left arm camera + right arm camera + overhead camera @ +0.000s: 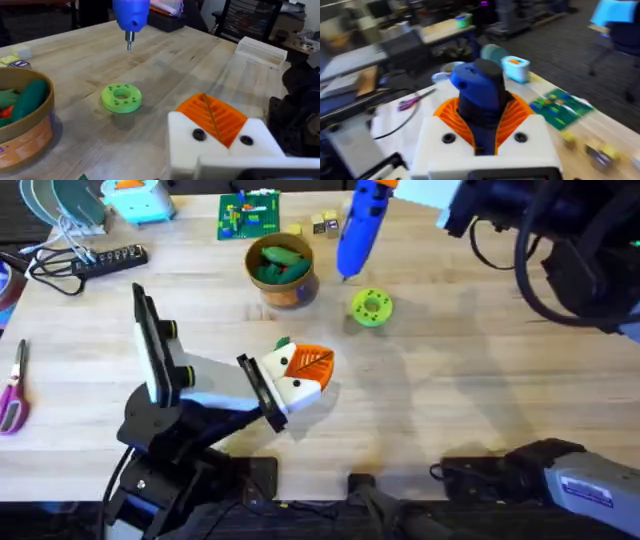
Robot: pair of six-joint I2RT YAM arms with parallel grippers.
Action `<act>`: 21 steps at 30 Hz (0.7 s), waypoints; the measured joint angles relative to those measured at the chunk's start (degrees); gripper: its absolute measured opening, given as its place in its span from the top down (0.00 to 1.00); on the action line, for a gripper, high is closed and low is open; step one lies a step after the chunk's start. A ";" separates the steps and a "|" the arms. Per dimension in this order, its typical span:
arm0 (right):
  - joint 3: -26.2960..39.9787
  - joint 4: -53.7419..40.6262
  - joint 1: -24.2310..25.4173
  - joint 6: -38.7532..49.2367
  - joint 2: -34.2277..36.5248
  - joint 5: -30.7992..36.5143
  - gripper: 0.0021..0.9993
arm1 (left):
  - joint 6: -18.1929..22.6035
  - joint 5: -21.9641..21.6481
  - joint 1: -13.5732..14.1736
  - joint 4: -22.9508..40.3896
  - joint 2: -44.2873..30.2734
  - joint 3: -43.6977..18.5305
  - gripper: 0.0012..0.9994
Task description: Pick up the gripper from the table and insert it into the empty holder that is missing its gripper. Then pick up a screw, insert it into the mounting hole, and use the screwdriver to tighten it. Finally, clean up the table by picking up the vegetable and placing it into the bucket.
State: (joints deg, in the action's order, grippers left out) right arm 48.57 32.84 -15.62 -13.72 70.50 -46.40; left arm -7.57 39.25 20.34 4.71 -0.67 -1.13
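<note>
Screwdriver (358, 228) above lime-green disc (372, 307), bucket (281, 271) beside.

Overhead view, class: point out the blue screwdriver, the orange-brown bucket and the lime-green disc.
screwdriver (360, 225), overhead view, on the middle of its blue body.
bucket (290, 290), overhead view, on its orange-brown side wall below the rim.
lime-green disc (364, 313), overhead view, on its flat ring beside the centre hole.
</note>
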 joint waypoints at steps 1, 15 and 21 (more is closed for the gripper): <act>0.00 1.88 -0.78 -0.84 0.00 -1.44 0.86 | 0.24 0.01 0.00 0.00 -0.01 0.00 0.99; -0.01 8.81 -8.48 -10.57 0.00 -10.19 0.87 | 1.18 0.01 0.00 0.00 0.00 0.00 0.99; -0.01 9.19 -13.61 -9.70 0.00 -10.24 0.88 | 1.18 0.01 0.00 0.00 0.00 0.00 0.99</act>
State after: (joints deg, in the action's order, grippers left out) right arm 48.56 42.03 -29.23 -23.42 70.50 -56.64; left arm -6.39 39.27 20.34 4.71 -0.67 -1.13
